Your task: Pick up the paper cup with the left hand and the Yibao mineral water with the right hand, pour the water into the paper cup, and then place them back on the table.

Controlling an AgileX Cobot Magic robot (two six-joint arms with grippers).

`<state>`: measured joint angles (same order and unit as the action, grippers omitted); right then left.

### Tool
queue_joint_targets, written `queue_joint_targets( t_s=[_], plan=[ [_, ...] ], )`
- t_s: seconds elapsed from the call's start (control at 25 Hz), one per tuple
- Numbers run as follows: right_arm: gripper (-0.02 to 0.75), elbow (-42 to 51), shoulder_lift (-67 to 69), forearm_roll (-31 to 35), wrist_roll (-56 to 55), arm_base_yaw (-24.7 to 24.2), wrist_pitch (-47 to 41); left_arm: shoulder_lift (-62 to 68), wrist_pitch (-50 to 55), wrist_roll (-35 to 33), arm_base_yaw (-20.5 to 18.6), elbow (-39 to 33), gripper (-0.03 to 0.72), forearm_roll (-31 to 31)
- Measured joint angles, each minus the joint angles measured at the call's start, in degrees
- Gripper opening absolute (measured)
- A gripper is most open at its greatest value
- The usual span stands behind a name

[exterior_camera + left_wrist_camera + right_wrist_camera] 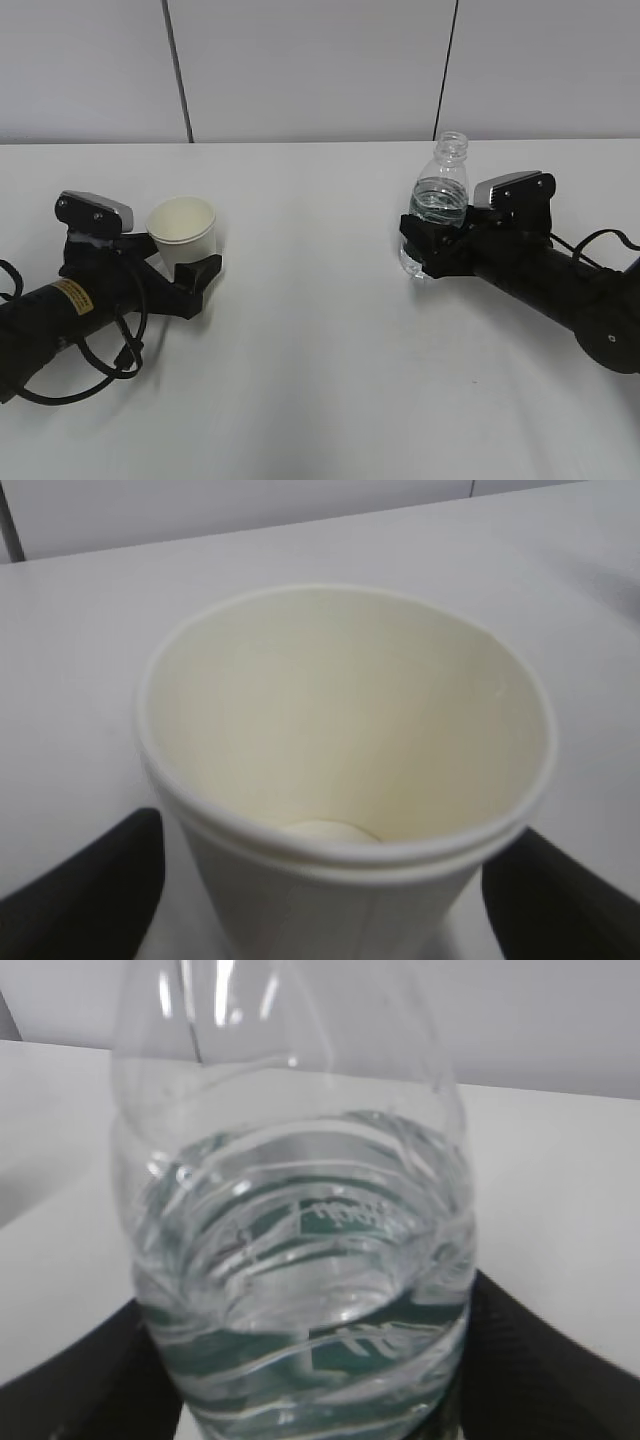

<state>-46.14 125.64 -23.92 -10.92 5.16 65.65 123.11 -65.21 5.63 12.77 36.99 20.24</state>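
We had the paper cup [184,232] upright on the table [320,330] at the left, sitting between the fingers of the left hand [186,268], and our left wrist view showed a dark finger on each side of the cup wall, close against it. Whether those jaws were pressing the cup or only bracketing it we could not tell, and the cup looked empty, its cream inside dry down to the base. At the right, the Yibao mineral water [438,205] stood upright too, neck open and capless, with the right hand [432,250] wrapped around its lower body; in our right wrist view the black fingers hugged both sides of the bottle [300,1260], so we judged those jaws closed on it, though a firm squeeze could not be confirmed. Both objects appeared to rest on the table, not yet lifted. The relation that mattered for pouring was this: cup and bottle stood well apart, the cup lying to the left of the bottle across bare tabletop, both long axes vertical. We judged that each arm would need to lift and come inward, and the bottle's neck tip leftward over the cup's rim.
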Motion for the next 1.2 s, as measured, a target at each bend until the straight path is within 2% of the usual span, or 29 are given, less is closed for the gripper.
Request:
queue_joint_targets(
  t_s=[0.64,1.2],
  plan=[
    [0.522,0.00,0.04,0.00,0.00,0.00,0.18,0.00,-0.05,0.00,0.00,1.82,0.571,-0.61],
    [0.522,0.00,0.13,0.00,0.00,0.00,0.18,0.07,-0.10,0.00,0.00,1.82,0.426,-0.84]
  ],
)
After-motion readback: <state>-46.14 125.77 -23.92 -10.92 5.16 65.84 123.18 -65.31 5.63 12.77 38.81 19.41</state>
